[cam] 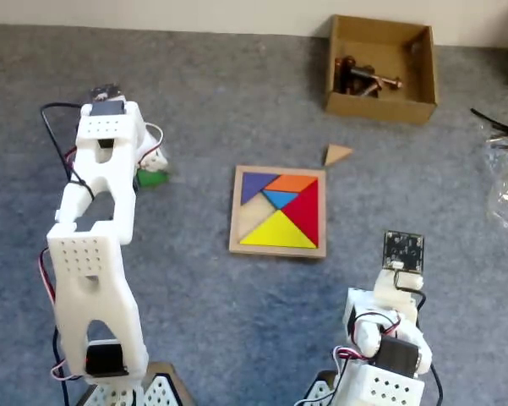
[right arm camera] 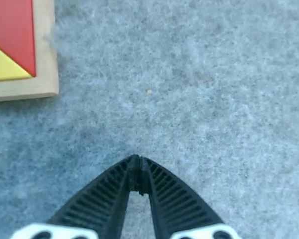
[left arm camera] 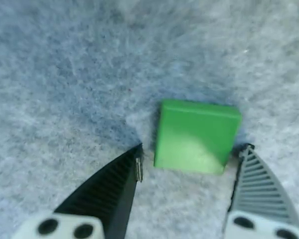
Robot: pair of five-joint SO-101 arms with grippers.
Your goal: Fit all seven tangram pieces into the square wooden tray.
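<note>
**High view.** The square wooden tray [cam: 278,250] lies mid-table on grey carpet. It holds five pieces: purple piece [cam: 254,186], orange piece [cam: 292,182], blue piece [cam: 279,200], red piece [cam: 307,210] and yellow piece [cam: 277,232]. A pale gap [cam: 252,220] remains at its near left. The tan triangle [cam: 337,153] lies just beyond the tray's far right corner, apart from it. The green square [cam: 152,178] lies left of the tray, well apart, at the tip of the left arm [cam: 97,228]. The right arm [cam: 387,338] stands near and right of the tray. A cardboard box [cam: 380,106] sits at far right.

**Left wrist view.** The left gripper [left arm camera: 192,149] has its jaws spread, one tip on each side of the green square, which lies flat on the carpet. Whether they touch it cannot be told.

**Right wrist view.** The right gripper [right arm camera: 139,172] has its jaws pressed together, empty, over bare carpet near the tray's corner.

**Progress.** Five of seven pieces appear seated — the green square and tan triangle are left, the square likely first.
</note>
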